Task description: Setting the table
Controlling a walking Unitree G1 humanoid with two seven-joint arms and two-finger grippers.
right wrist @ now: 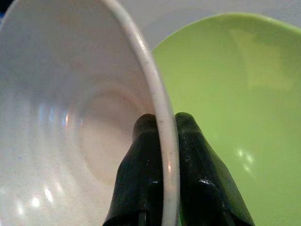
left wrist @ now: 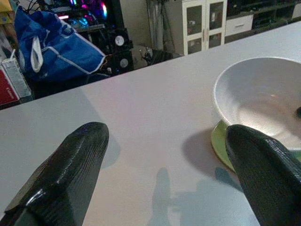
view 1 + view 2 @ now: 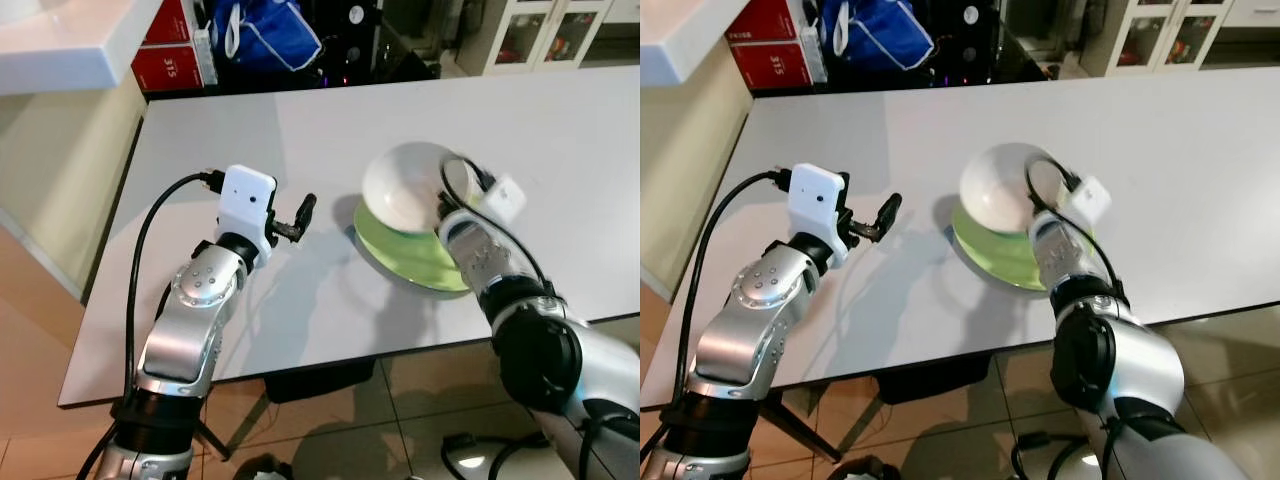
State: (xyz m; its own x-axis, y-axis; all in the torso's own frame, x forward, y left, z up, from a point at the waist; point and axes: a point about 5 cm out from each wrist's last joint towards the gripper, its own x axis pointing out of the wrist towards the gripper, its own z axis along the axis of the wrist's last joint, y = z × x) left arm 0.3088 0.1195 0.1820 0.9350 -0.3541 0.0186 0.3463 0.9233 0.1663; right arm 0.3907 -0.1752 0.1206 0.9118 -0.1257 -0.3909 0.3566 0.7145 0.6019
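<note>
A white bowl (image 3: 405, 186) sits tilted over a light green plate (image 3: 412, 256) near the table's front edge. My right gripper (image 1: 162, 141) is shut on the white bowl's rim, one finger inside the bowl and one outside, above the green plate (image 1: 225, 94). My left gripper (image 3: 298, 218) hovers open over bare table to the left of the bowl; its two fingers (image 2: 70, 174) stand wide apart with nothing between them, and the white bowl (image 2: 258, 99) lies ahead of it.
The grey table (image 3: 300, 130) stretches far back and right. A white counter corner (image 3: 70, 40) stands at the far left. Red boxes (image 3: 170, 55) and a blue bag (image 3: 265, 30) lie behind the table; white cabinets (image 3: 545, 35) are at the back right.
</note>
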